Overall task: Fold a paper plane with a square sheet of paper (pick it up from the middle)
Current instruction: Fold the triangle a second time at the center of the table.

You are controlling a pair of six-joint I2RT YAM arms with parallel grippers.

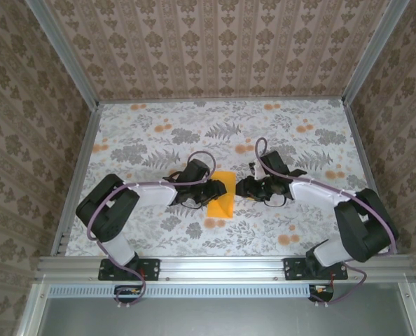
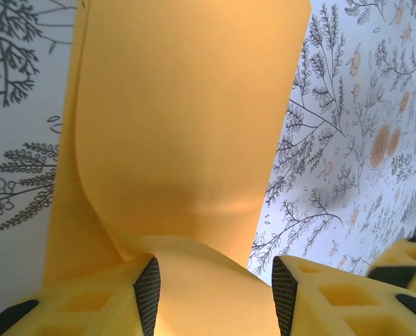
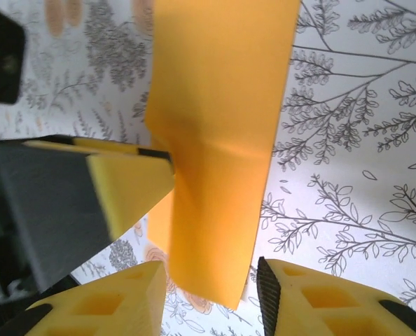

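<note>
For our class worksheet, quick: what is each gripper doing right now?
Left gripper: open, square sheet of paper between its fingers.
Right gripper: open, holding nothing.

The square sheet of paper [image 2: 187, 140] runs past the top edge in both wrist views.

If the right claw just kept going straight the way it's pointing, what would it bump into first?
The right gripper would first meet the square sheet of paper, which lies between its open fingers; the left gripper probably sits just beyond.
</note>
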